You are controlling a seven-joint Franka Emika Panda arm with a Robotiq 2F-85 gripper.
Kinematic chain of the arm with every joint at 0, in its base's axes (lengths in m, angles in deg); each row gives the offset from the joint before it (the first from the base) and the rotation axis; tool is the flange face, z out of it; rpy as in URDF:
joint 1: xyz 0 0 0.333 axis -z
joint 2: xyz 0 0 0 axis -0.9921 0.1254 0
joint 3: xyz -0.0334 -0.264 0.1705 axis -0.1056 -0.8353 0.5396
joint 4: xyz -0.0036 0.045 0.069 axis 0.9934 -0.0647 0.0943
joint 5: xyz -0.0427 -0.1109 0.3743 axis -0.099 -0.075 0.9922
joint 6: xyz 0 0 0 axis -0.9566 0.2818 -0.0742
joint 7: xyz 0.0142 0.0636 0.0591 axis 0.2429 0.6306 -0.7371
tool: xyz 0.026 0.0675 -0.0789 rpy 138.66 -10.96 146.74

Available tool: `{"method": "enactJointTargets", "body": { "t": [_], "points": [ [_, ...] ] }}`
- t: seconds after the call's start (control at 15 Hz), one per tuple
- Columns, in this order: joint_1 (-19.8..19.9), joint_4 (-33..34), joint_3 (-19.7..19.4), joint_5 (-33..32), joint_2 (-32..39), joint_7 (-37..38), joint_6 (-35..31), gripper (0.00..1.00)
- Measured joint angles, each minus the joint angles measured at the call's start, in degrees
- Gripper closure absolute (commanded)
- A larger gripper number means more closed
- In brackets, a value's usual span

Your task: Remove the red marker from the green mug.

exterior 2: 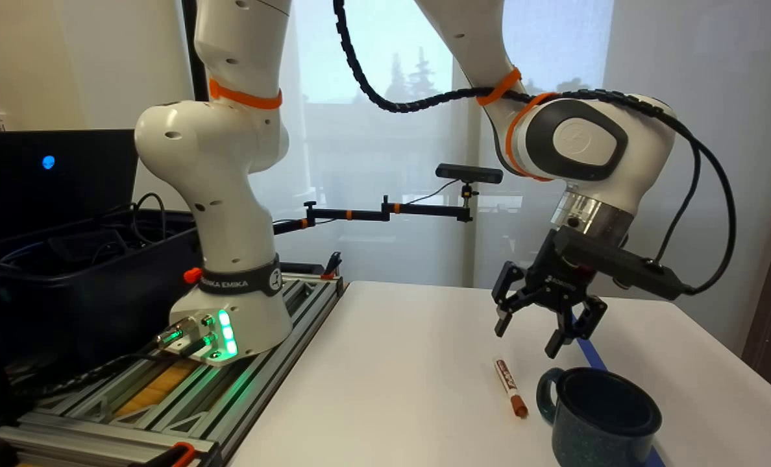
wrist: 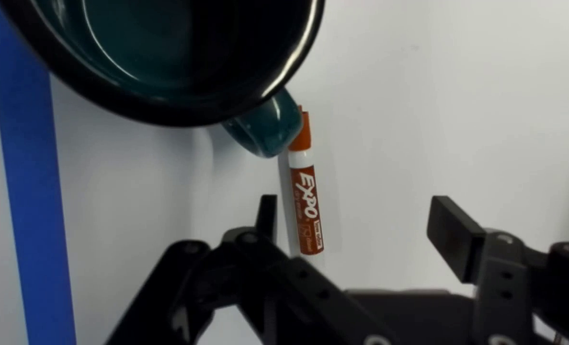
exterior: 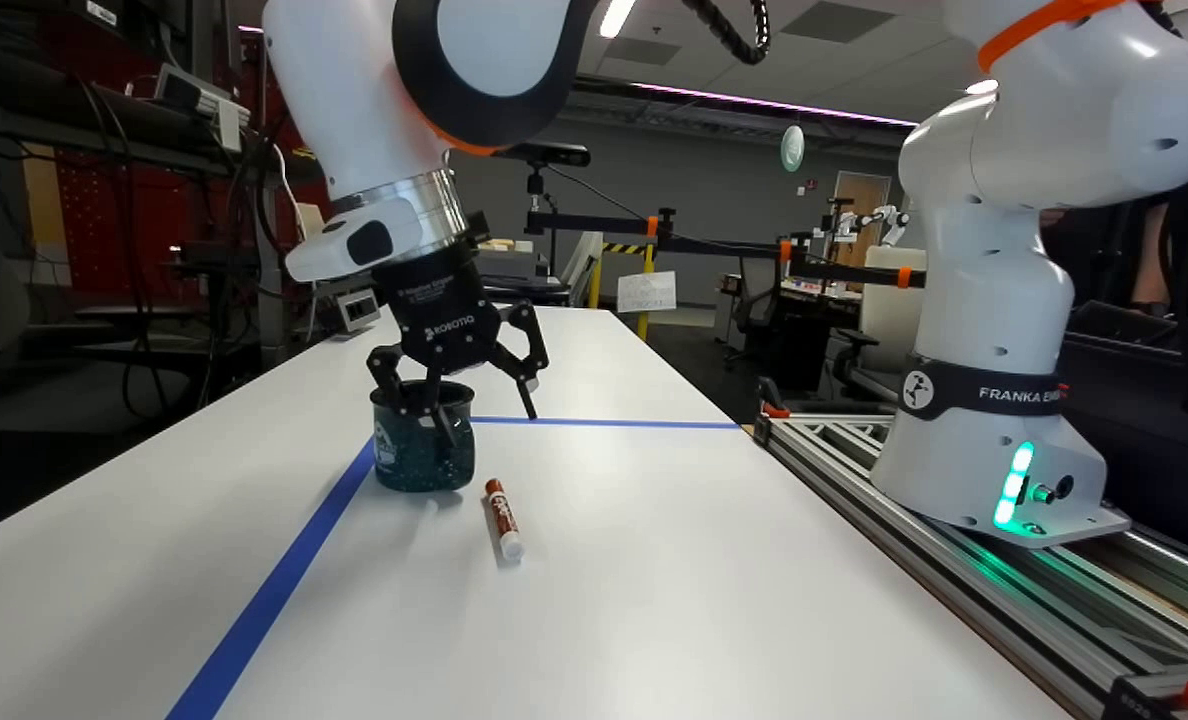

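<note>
Wrist view: the pincer stands with its fingers spread wide across the bottom of the frame, gripping nothing. The red marker lies flat on the counter at mid-frame, outside the green mug, which fills the upper left; the part of the mug's interior in shot holds no marker. On that evidence removal is judged accomplished, and the step in hand is taken to be a clean withdrawal. Recommended method: raise the pincer straight up with the fingers apart, and travel sideways only once they are well above the rim and handle. An early swing toward the upper left risks a knock to the mug; dipping or closing first could nudge the marker, which, being round, would probably roll. Should a grip on it be wanted, the pincer ought first to shift left in the frame, as the marker sits nearer the left finger than the right. Condition of marker: orange-red cap uppermost in the frame, partly hidden by the handle, then a pale band, then a darker red barrel lettered EXPO in white; cap seated. Both exterior views place it beside the mug with a gap showing, and an exterior view also shows its white tail end just left of lower centre
</note>
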Motion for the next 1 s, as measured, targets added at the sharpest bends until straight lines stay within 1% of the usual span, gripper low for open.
{"method": "enactJointTargets", "body": {
  "t": [0.2,0.33,0.67,0.73,1.0],
  "points": [
    [-0.7,0.0,0.2,-0.1,-1.5,2.4,0.0,0.00],
    [-1.0,0.0,0.2,-0.1,-2.8,5.9,0.0,0.00],
    [-1.2,0.0,-0.4,-0.1,-6.4,20.1,-0.6,0.00],
    [-1.2,0.0,-0.5,-0.1,-6.9,21.9,-0.6,0.00],
    [-1.2,0.0,-0.6,-0.1,-7.3,23.9,-0.6,0.00]
  ]
}}
